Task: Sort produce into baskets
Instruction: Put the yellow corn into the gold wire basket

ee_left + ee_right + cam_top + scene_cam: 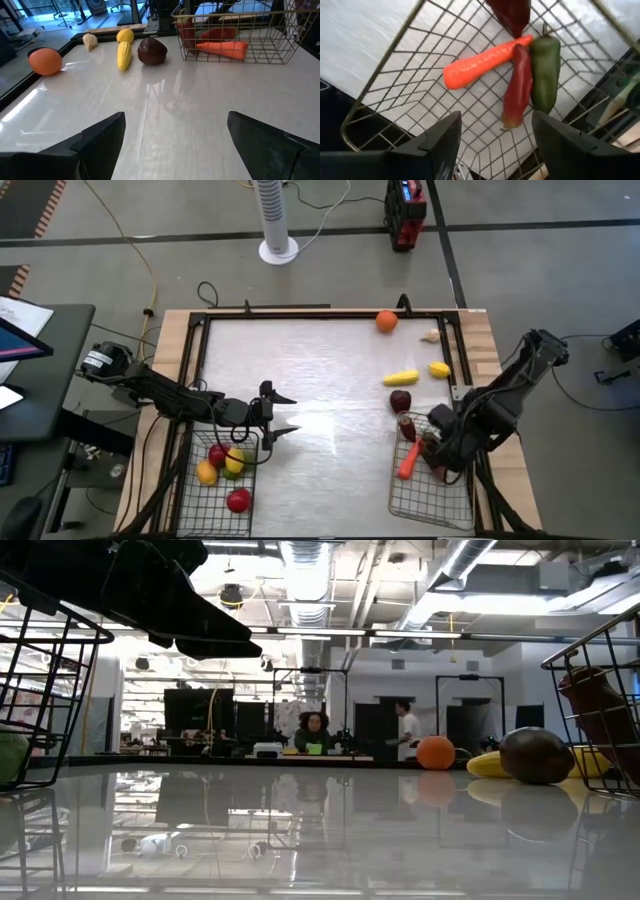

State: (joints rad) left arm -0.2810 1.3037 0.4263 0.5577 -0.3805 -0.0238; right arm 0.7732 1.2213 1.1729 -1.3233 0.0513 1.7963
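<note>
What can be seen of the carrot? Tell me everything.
The carrot is orange, smooth and tapered, with one blunt rounded end, and looks whole. It lies flat on the wire floor of the right basket, slanted across it. A long red pepper touches its narrow end, with a green vegetable beside that. The right gripper hangs above, holding nothing.

- Glossy white tabletop (320, 370), dark-framed, pale wooden border.
- Dark wire-grid basket (215, 485), lower left of the high view: red apples (238, 500), yellow lemon (206, 473), green lime (232, 472).
- Brass-coloured wire-grid basket (420, 75), lower right: orange carrot (480, 62), long red pepper (518, 85), green cucumber (545, 70).
- Loose: round orange (386, 321), yellow corn (401, 378), dark maroon plum (152, 50), pale garlic (431, 335).
</note>
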